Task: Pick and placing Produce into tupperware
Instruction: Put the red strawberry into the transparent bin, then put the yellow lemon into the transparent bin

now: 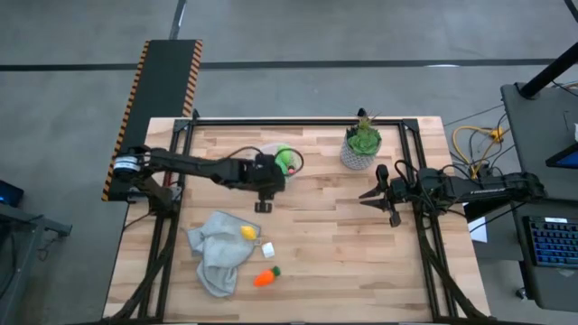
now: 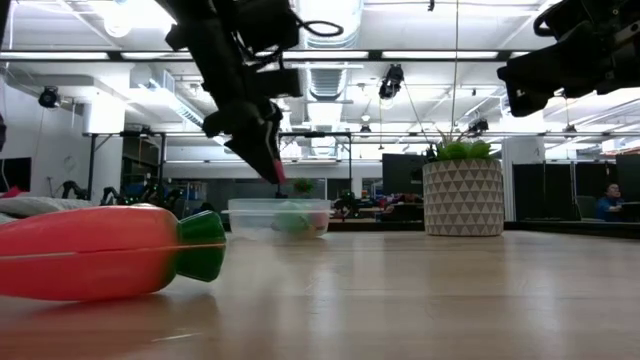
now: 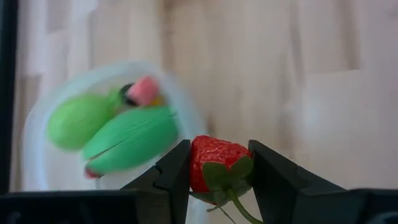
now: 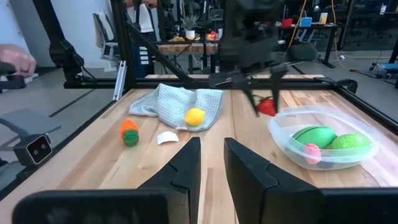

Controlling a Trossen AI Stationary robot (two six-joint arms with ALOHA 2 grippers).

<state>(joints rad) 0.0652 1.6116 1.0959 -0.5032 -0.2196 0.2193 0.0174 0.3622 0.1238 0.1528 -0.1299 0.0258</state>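
Table [image 1: 361, 253]: a wooden top is spread below both arms; the work is carried on just left of its middle.
Cloth [image 1: 215, 248]: a grey rag is seen lying well in front of the left gripper, with the lemon [image 1: 247, 233] resting on its edge.
Tupperware [image 4: 323, 146]: the clear container is set just beside and below the left gripper; green pieces [image 3: 127, 134] and a pink piece [image 3: 143, 90] are already held inside.
Left gripper [image 3: 219, 180]: it is clamped on a strawberry [image 3: 214, 168], carried above the table at the container's rim.
Right gripper [image 4: 211, 163]: it is parked well apart on the right, jaws nearly together, nothing between them.
Carrot [image 1: 265, 277]: it is left on the table, just right of the cloth, in front of the left gripper.
Step in hand: the strawberry is judged to be in transport to the tupperware.
Next move: the strawberry needs to be brought over the container's opening, and only then released.
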